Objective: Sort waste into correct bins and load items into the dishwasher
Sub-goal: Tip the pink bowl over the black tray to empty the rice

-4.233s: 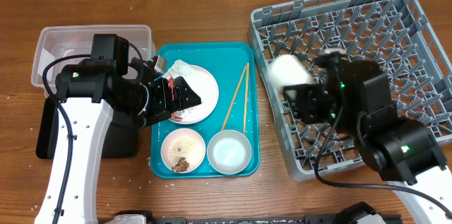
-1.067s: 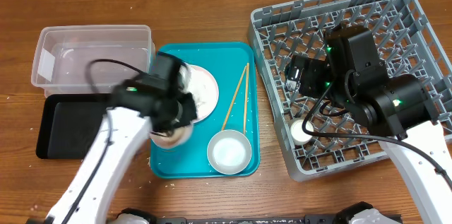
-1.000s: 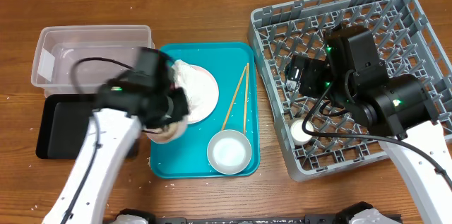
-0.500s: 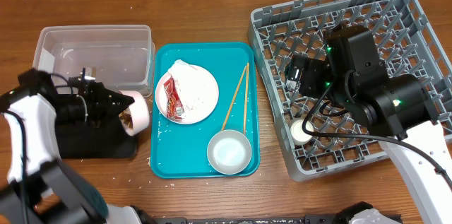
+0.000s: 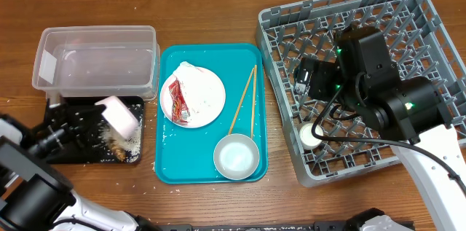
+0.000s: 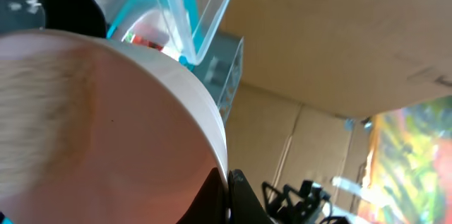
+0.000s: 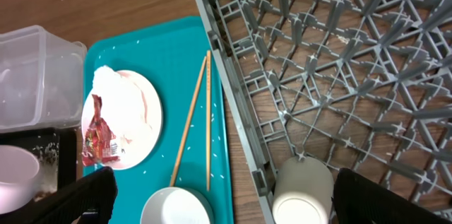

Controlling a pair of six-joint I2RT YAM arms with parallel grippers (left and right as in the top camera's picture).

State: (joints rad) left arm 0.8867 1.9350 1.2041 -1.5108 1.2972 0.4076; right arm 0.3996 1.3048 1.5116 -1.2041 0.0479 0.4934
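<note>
Pink is the colour that fills the left wrist view: the left end effector [image 6: 224, 197] is clenched on the rim of the small pink bowl [image 5: 119, 114], with two dark fingers visible, one on each side of the rim. In the overhead view this bowl is tipped steeply on its side over the shallow black tray [image 5: 62, 154]; whether it touches the tray cannot be told. Pale rice-like crumbs [image 5: 109, 141] lie scattered on the black tray below and beside the bowl. The clear tub [image 5: 95, 60] stands just behind the black tray. Beside both, toward the centre of the desk [image 5: 218, 5], lies the teal tray [image 5: 207, 176]. It carries the round plate [image 5: 207, 96], with the red wrapper [image 5: 178, 103] and the crumpled white napkin [image 5: 189, 73] resting on the plate. The wooden chopsticks [image 5: 244, 101] lie close together along the tray's right side, and the greyish-white bowl [image 5: 237, 157] stands upright at the tray's near right corner. The right end effector [image 7: 224, 176] is released, its fingers spread wide and grasping nothing, and it hangs above the grey dish rack [image 5: 429, 20]. The white cup [image 5: 312, 137] sits inside the rack near its front left corner, apart from the right fingers.
</note>
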